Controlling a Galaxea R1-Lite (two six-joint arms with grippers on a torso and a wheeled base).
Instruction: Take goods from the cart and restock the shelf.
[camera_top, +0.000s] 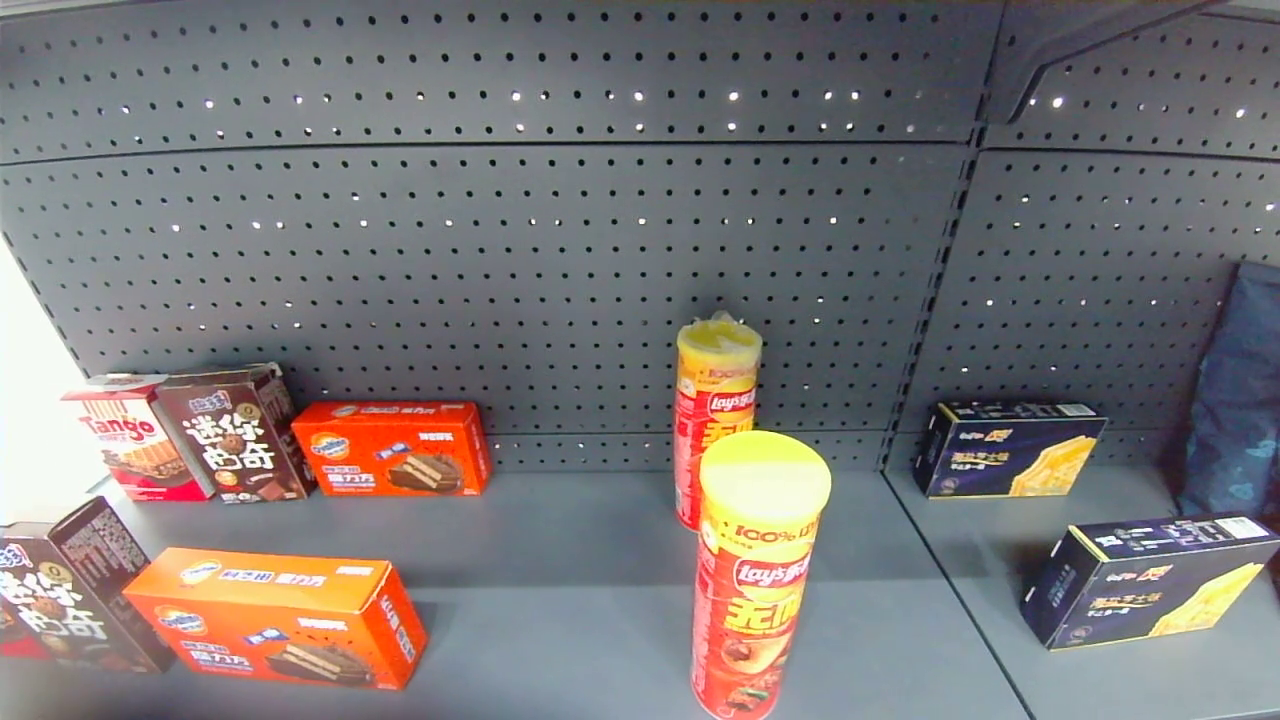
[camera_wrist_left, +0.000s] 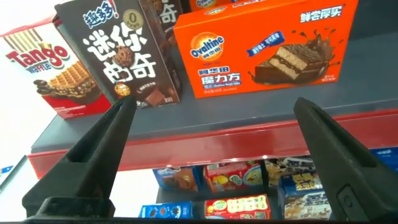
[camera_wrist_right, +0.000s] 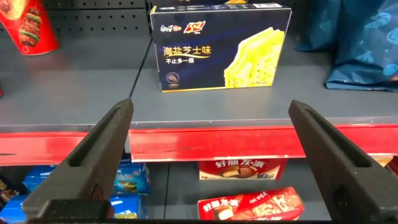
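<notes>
Left end effector: the left end effector (camera_wrist_left: 213, 106) has its fingers spread wide apart with nothing between them. It sits just in front of the shelf's red front edge (camera_wrist_left: 186, 146), at the shelf's left part.
Right end effector: the right end effector (camera_wrist_right: 211, 104) also has its fingers wide apart and empty. It faces the same red edge at the shelf's right part.
Shelf: the grey shelf (camera_top: 600, 560) is backed by a perforated panel (camera_top: 500, 250).
Chip cans: the near chip can (camera_top: 762, 575) stands upright at the middle of the shelf. The far chip can (camera_top: 715, 420) stands upright just behind it, close to the panel.
Left goods, far row: the red wafer box (camera_top: 125, 435), the far cookie box (camera_top: 235, 435) and the far orange box (camera_top: 392, 448) stand side by side.
Left goods, near row: the near cookie box (camera_top: 60, 600) stands at the left edge, and the near orange box (camera_top: 280, 620) is just to its right.
Right goods: the far navy box (camera_top: 1015, 450) stands by the panel. The near navy box (camera_top: 1150, 580) is nearer and further right, and the two are apart.
Bag: a blue bag (camera_top: 1240, 400) leans at the far right.
Lower tier: assorted packets (camera_wrist_left: 236, 177) sit beneath the red edge.
</notes>
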